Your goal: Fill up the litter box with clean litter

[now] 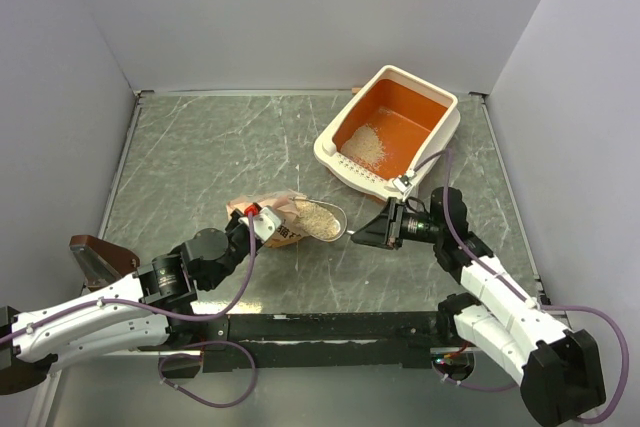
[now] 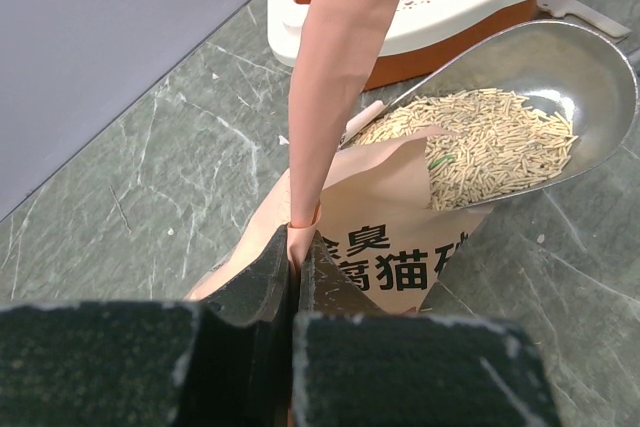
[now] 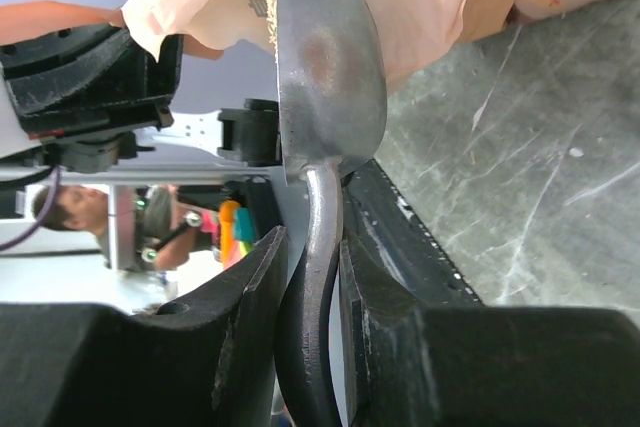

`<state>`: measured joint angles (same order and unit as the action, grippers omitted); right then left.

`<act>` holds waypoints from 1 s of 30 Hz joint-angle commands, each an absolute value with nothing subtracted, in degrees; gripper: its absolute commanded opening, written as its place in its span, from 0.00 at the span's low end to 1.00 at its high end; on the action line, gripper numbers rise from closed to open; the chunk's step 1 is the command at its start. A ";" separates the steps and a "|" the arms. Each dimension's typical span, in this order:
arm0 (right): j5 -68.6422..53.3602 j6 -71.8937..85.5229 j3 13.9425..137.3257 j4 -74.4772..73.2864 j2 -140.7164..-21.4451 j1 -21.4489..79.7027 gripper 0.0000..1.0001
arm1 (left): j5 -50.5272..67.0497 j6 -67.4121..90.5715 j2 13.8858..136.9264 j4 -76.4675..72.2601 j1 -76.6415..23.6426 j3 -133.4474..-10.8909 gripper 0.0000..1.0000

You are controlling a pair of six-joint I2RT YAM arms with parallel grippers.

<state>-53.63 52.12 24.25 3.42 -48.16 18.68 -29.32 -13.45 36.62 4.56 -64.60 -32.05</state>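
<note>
The litter box (image 1: 362, 174) sits at the back right, orange inside with a cream slotted rim, also seen in the left wrist view (image 2: 450, 17). A small heap of clean litter (image 1: 368, 147) lies in its near end. My right gripper (image 1: 360, 235) is shut on the handle (image 3: 318, 247) of a grey metal scoop (image 1: 320, 219), which lies level and full of pale granules (image 2: 480, 142). The scoop's bowl (image 2: 560, 67) rests at the mouth of the pink-orange paper bag (image 1: 255, 215). My left gripper (image 2: 297, 242) is shut on the bag's torn upper edge (image 2: 330, 87).
A brown object (image 1: 98, 255) sits at the left table edge beside my left arm. Grey walls enclose the marble tabletop (image 1: 200, 157) on three sides. The black base rail (image 1: 330, 327) runs along the near edge.
</note>
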 commanded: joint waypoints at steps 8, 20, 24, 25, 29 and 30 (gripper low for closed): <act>-59.85 65.92 17.32 22.14 -46.23 15.82 0.00 | -29.53 -13.71 35.69 0.53 -64.78 -32.34 0.01; -61.18 71.19 7.39 51.73 -52.37 13.45 0.00 | -27.95 -14.06 35.07 0.35 -64.78 -31.82 0.01; -60.82 73.03 5.98 59.31 -57.64 13.36 0.00 | -27.60 -14.15 35.16 0.44 -64.78 -31.82 0.01; -60.82 73.21 5.89 60.89 -58.44 13.36 0.00 | -27.51 -14.24 35.16 0.44 -64.78 -31.73 0.01; -60.99 75.49 5.10 66.70 -60.90 13.01 0.00 | -27.60 -14.15 34.98 0.44 -64.86 -31.64 0.01; -61.00 75.59 5.01 66.62 -60.73 12.92 0.00 | -27.60 -14.24 35.07 0.44 -64.78 -31.73 0.01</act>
<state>-61.58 73.93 5.41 54.70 -60.20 13.69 -28.14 -14.22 36.21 4.10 -64.60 -31.20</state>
